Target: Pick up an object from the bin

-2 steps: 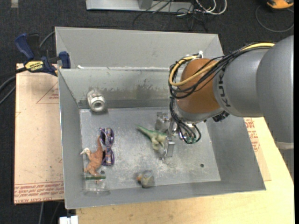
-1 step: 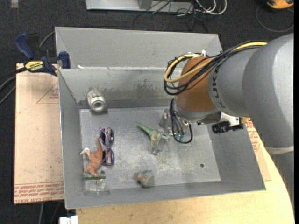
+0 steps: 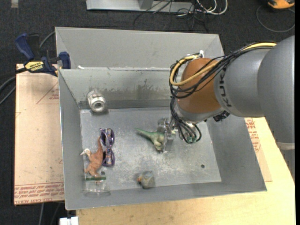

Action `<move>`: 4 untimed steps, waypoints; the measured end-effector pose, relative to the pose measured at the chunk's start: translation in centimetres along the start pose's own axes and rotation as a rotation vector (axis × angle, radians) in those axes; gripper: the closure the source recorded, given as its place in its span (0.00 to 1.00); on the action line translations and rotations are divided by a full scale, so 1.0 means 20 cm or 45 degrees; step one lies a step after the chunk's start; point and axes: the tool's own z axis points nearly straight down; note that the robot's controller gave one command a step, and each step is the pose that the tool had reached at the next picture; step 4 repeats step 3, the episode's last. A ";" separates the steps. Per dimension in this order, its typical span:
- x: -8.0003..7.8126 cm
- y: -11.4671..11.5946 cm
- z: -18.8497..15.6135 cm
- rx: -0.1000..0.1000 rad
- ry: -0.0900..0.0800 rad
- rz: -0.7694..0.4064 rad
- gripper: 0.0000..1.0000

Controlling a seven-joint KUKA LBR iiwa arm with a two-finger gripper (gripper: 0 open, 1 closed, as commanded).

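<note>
My gripper (image 3: pixel 164 138) is down near the middle of the bin floor, its metal fingers right at the body of a small green toy dinosaur (image 3: pixel 151 135). The dinosaur lies on the floor with its tail pointing left, and its right end is partly hidden by the fingers. Whether the fingers press on the toy I cannot make out. A small grey stone-like lump (image 3: pixel 146 179) lies below the gripper, near the bin's front edge.
At the left lie purple sunglasses (image 3: pixel 108 146), an orange toy animal (image 3: pixel 95 161) and a clear plastic piece (image 3: pixel 95 184). A silver metal cap (image 3: pixel 96 101) sits at the back left against the wall. The arm with its orange cover and cables enters from the right.
</note>
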 end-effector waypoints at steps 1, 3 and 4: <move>0.00 0.00 0.00 0.000 0.000 0.000 1.00; 0.01 0.00 -0.08 0.000 0.010 0.000 1.00; 0.01 0.00 -0.08 0.000 0.010 0.000 1.00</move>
